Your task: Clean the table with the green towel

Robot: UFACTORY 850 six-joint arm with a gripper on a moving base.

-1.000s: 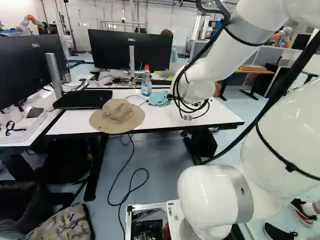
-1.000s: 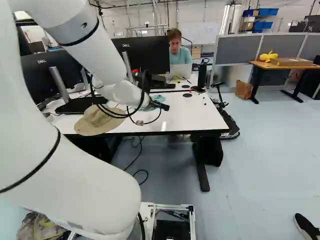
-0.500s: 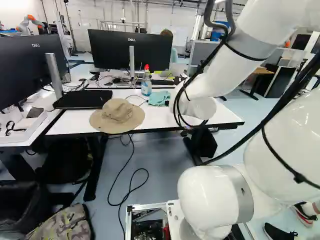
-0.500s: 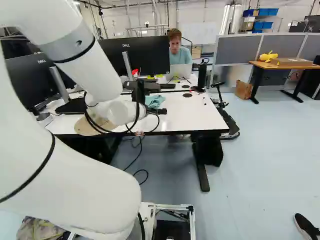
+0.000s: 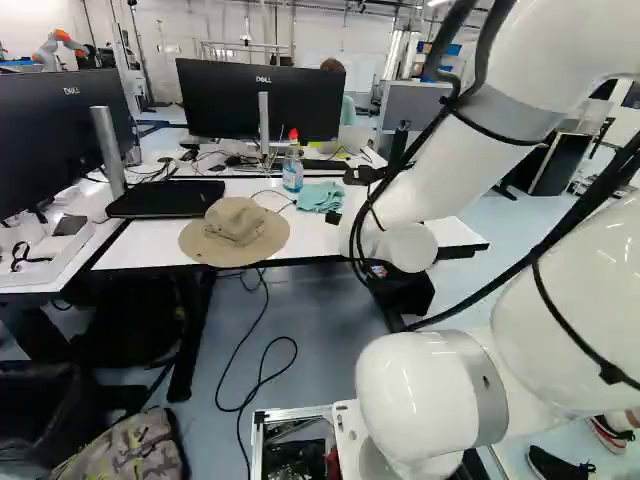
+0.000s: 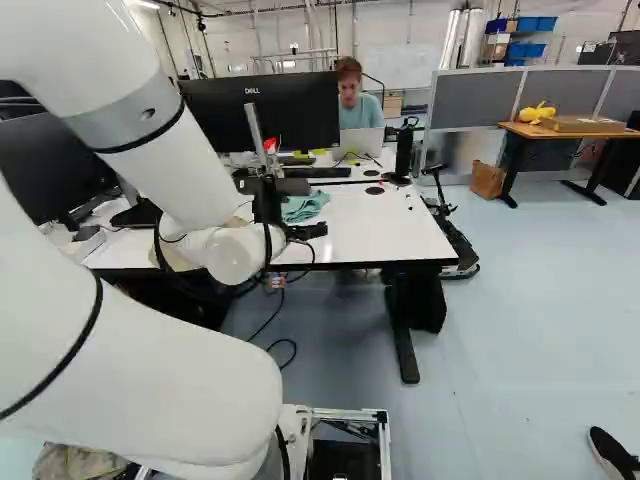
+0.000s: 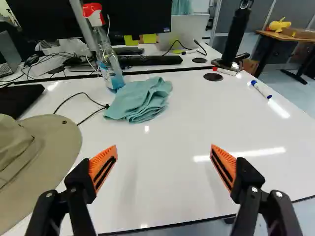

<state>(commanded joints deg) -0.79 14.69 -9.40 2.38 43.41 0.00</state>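
In the right base view my gripper (image 6: 300, 226) is over the near table, its black fingers spread. The wrist view shows the gripper (image 7: 164, 151) open, orange pads wide apart, with only white tabletop (image 7: 167, 182) seen between them. Ahead of it the blue-green towel (image 7: 141, 100) lies crumpled on the table, untouched by the fingers. A spray bottle (image 7: 109, 61) with a red head stands against the towel's far side. In the left base view the towel (image 5: 320, 196) lies right of the hat.
A tan brimmed hat (image 7: 44, 147) lies beside the gripper on the table, near a black laptop (image 5: 165, 198). A thin black cable reaches the towel. Two markers (image 7: 261, 89) lie farther off. Monitors (image 5: 262, 98) stand behind; a person sits beyond. Another robot (image 5: 60, 46) stands far back.
My upper arm and wrist have swung and the gripper has moved a little way over the table, at about the same height. The towel, hat and bottle have not moved, nor has the base.
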